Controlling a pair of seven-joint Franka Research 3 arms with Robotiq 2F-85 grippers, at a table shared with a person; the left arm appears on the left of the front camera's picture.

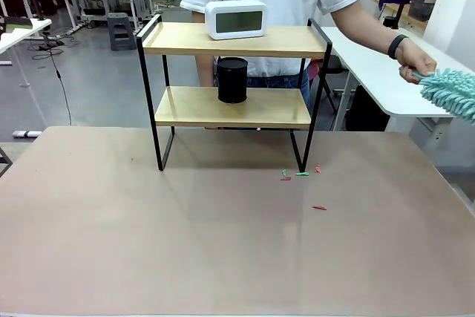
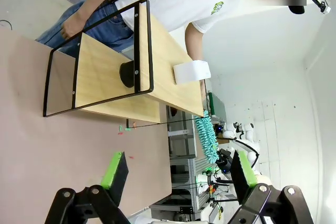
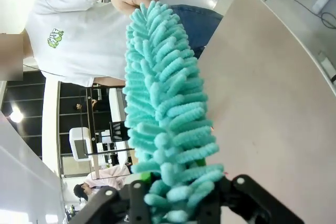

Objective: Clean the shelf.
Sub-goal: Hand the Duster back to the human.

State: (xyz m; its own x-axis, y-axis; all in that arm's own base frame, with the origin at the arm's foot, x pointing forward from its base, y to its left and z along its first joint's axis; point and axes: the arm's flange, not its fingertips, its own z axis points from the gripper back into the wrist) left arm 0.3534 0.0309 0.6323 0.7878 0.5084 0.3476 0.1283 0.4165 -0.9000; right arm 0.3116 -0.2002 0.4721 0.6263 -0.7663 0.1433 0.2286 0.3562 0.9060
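The shelf [image 1: 231, 108] stands on the beige table, with a white clock [image 1: 236, 19] on its top board and a black cylinder [image 1: 232, 80] on the lower one. Behind it a person holds the handle of a teal fluffy duster [image 1: 453, 94] at the right edge. The duster's head [image 3: 165, 103] lies between the spread fingers of my right gripper [image 3: 181, 184]; its fronds hide the pads and look unsqueezed. My left gripper [image 2: 178, 174] hangs open and empty above the table, with the shelf [image 2: 105, 72] well beyond it.
Small red and green scraps [image 1: 297, 174] lie on the table [image 1: 111, 243] by the shelf's front right leg, and one more scrap [image 1: 319, 207] lies nearer to me. A white table [image 1: 371, 72] stands behind at the right.
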